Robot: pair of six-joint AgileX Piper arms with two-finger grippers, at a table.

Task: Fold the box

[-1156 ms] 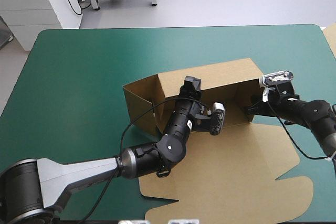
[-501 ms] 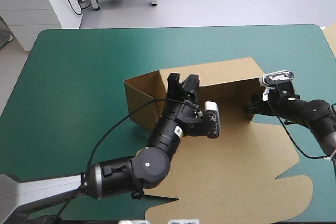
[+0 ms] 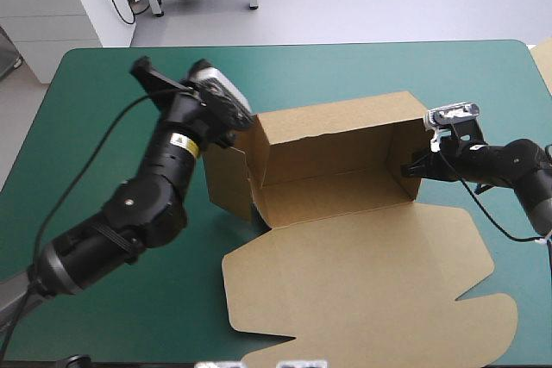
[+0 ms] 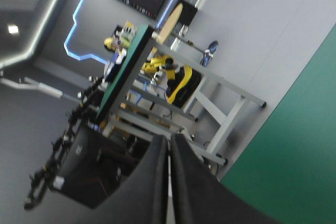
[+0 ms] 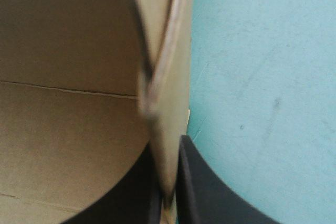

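Note:
The brown box (image 3: 332, 183) stands at mid-table as an open tray with its walls raised. Its lid (image 3: 362, 282) lies flat toward the near edge. My right gripper (image 3: 415, 168) is at the box's right end wall, shut on it. In the right wrist view the wall's edge (image 5: 164, 77) runs between the two black fingers (image 5: 202, 192), with the right gripper (image 5: 169, 153) pinching it and the box's inside (image 5: 68, 129) to one side. My left gripper (image 3: 141, 69) is raised above the table, left of the box and apart from it. In the left wrist view the left gripper (image 4: 169, 139) is shut, empty, and points into the room.
Teal-green cover (image 3: 388, 75) lies bare beyond the box and to its left (image 3: 95, 109). A pale board edge (image 3: 544, 62) shows at the table's far right corner. The lid's cut flaps (image 3: 483, 316) reach close to the near right edge.
My left arm has pulled out of the box, risen and swung to the far left. The left end wall now stands free. The right gripper kept its hold.

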